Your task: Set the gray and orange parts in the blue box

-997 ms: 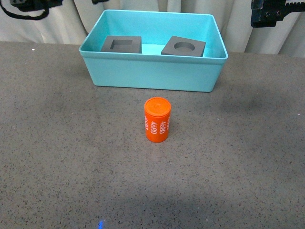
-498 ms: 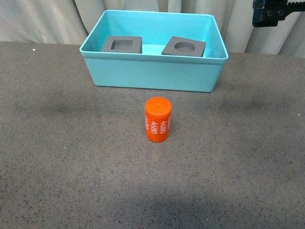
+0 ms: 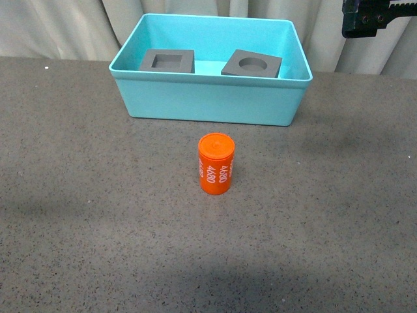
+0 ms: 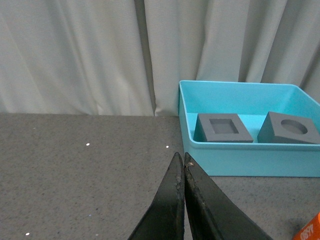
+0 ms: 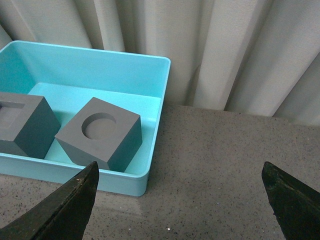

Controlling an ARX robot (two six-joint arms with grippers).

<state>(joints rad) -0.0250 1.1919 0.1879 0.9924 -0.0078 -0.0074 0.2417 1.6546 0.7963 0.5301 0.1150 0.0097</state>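
Observation:
The blue box (image 3: 210,98) stands at the far middle of the table. Inside it sit two gray cubes, one with a square recess (image 3: 167,61) and one with a round recess (image 3: 251,64). The orange cylinder (image 3: 215,163) marked "4680" stands upright on the table in front of the box. In the front view only part of my right arm (image 3: 371,14) shows, high at the top right; the left arm is out of that view. My left gripper (image 4: 181,160) is shut and empty, left of the box (image 4: 250,162). My right gripper (image 5: 180,172) is open over bare table beside the box (image 5: 155,125).
A pale curtain (image 3: 65,26) hangs behind the table. The dark speckled tabletop (image 3: 98,228) stretches around the cylinder. A corner of the orange cylinder (image 4: 311,231) shows at the edge of the left wrist view.
The left arm, seen at the top left a second ago, has left the front view. The right arm has barely shifted. Box, cubes and cylinder have not moved.

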